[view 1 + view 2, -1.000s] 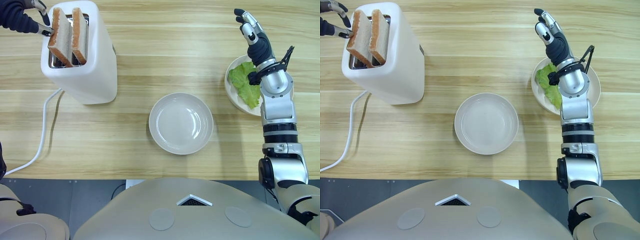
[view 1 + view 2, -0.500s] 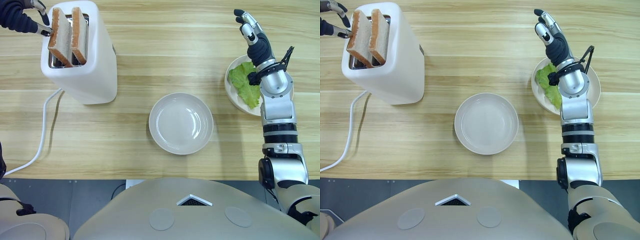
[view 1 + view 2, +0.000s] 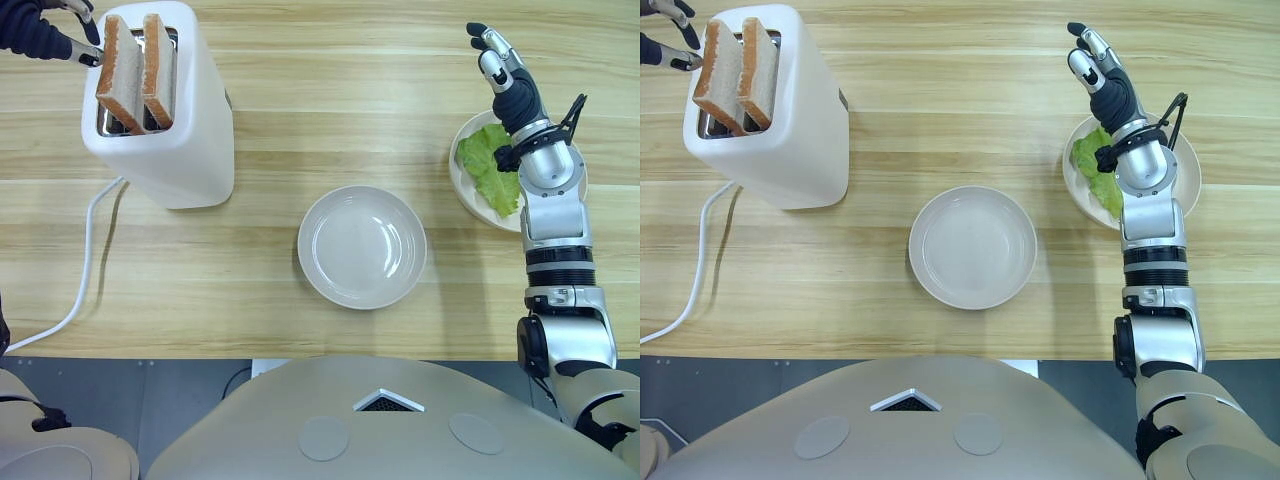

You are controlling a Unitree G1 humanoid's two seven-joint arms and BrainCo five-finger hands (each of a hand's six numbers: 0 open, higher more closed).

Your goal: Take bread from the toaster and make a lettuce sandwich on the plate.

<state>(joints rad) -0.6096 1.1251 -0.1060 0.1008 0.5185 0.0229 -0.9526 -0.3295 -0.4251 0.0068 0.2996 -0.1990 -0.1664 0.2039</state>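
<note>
Wooden worktop (image 3: 300, 120) holds the white toaster (image 3: 180, 150) at upper left, with bread (image 3: 125, 75) poking up, easy to grab. The plate (image 3: 362, 247) waits mid-frame. Lettuce (image 3: 495, 170) lies at right, below the right robot hand (image 3: 505, 75), whose fingers are spread. The left robot hand (image 3: 35, 28) is beside the bread, its grip unclear.

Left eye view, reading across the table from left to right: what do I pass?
The white cord → toaster with two bread slices standing in its slots → empty plate → another dish holding lettuce.
</note>
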